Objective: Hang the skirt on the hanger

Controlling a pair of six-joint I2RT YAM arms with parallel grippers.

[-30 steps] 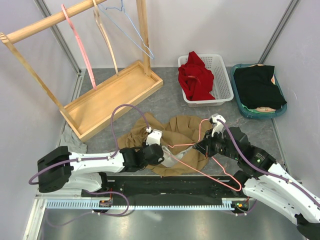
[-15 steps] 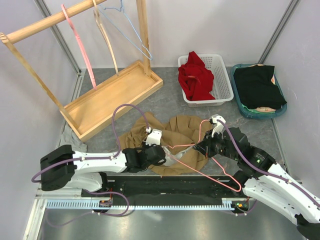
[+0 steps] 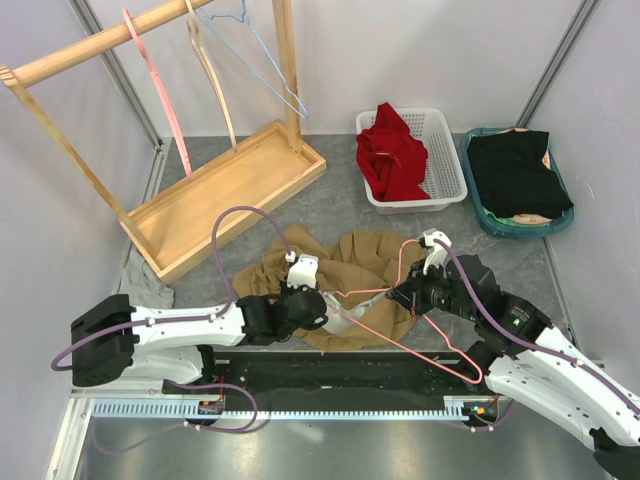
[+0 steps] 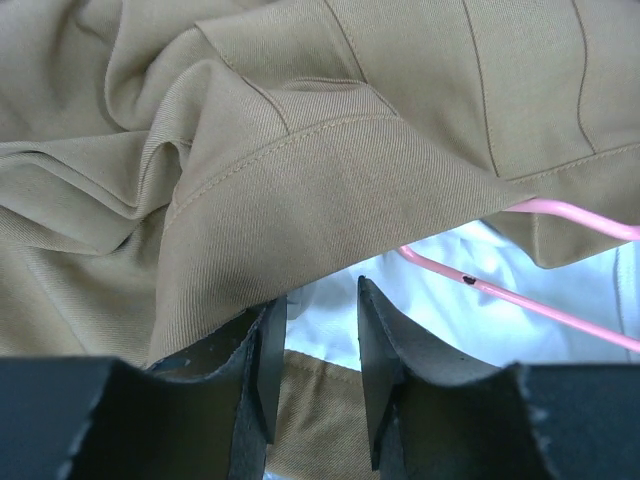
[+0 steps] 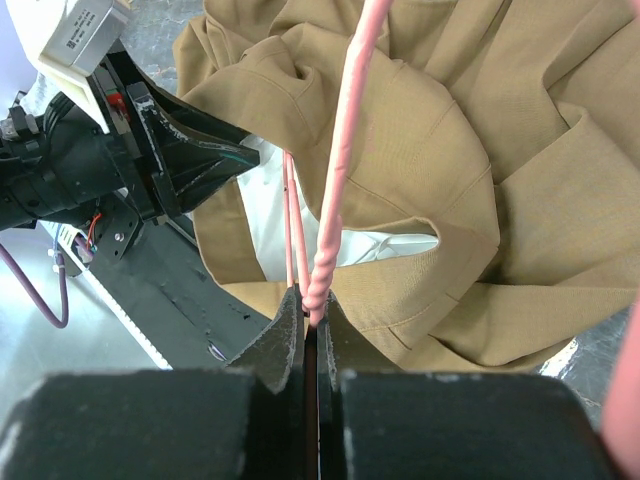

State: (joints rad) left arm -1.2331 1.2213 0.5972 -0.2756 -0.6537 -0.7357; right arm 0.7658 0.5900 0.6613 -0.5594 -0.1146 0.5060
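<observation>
1. Our right pincer (image 5: 316, 305) is clamped tight on the wire of the pink hanger (image 5: 345, 150).
2. Our left pincer (image 4: 320, 295) stands narrowly parted against cloth; we cannot tell whether it pinches any.
3. The tan skirt (image 3: 370, 262) lies crumpled on the grey surface (image 3: 340, 205) between both arms, its white lining (image 4: 440, 300) showing.
4. Its folds hide part of the hanger.

The skirt (image 5: 430, 130) is tan with stitched seams, lying crumpled in loose folds on the table, its waist gaping to show a white lining (image 4: 450, 320). The hanger (image 5: 343, 160) is thin and pink; it slants across the skirt, one end passing into the waist opening over the lining. The right gripper (image 5: 312, 300) pinches it.
</observation>
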